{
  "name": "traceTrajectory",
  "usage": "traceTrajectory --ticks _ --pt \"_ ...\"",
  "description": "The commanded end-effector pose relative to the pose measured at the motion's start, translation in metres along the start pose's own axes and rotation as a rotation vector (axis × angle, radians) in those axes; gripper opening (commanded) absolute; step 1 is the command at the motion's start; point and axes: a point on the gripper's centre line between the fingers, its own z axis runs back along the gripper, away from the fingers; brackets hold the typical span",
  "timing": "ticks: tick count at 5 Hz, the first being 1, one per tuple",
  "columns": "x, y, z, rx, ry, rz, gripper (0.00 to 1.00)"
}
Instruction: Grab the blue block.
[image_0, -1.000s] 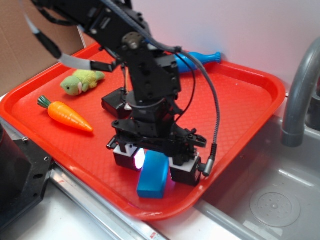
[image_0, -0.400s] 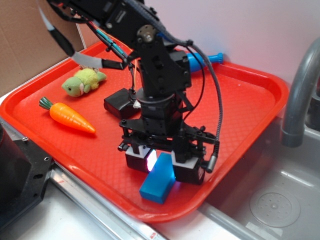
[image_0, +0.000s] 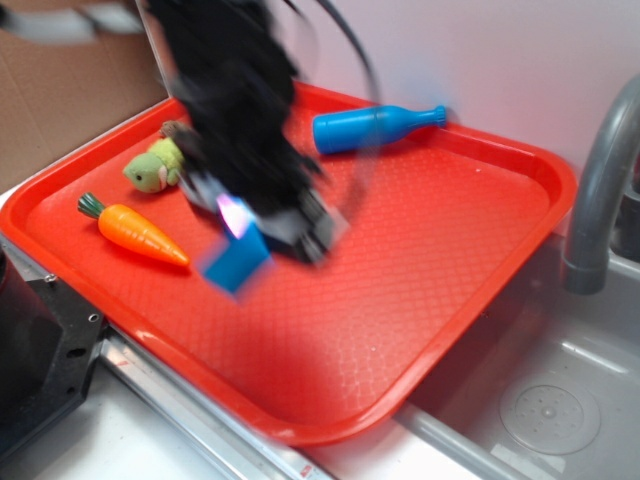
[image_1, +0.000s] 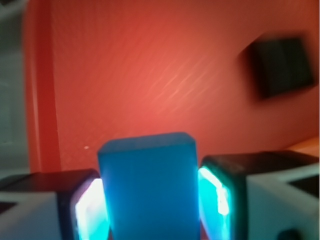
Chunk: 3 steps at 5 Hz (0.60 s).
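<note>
Your red tray (image_0: 480, 260) carries a toy carrot (image_0: 135, 229), a green plush (image_0: 155, 167), a blue bottle toy (image_0: 372, 125) and a black block (image_1: 282, 65). The jaws of the gripper (image_1: 150, 200) clench the blue block (image_0: 233, 262), lifted over the tray; its long axis is lost to blur.

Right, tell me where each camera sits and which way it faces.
Exterior: off the red tray's near corner, looking down across it toward the wall; shows the blurred arm and hand.
Wrist: on the hand, looking past its fingers at the tray floor.
Both show the blue block gripped.
</note>
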Motion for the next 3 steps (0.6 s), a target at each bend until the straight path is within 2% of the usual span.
traceTrajectory --ticks 1,2,3 --pt "0.025 0.047 0.078 -0.062 -0.017 -0.052 0.0" --pt "0.042 0.052 0.087 -0.031 0.021 -0.06 0.0" --pt "0.048 0.053 0.085 -0.02 0.043 -0.064 0.0"
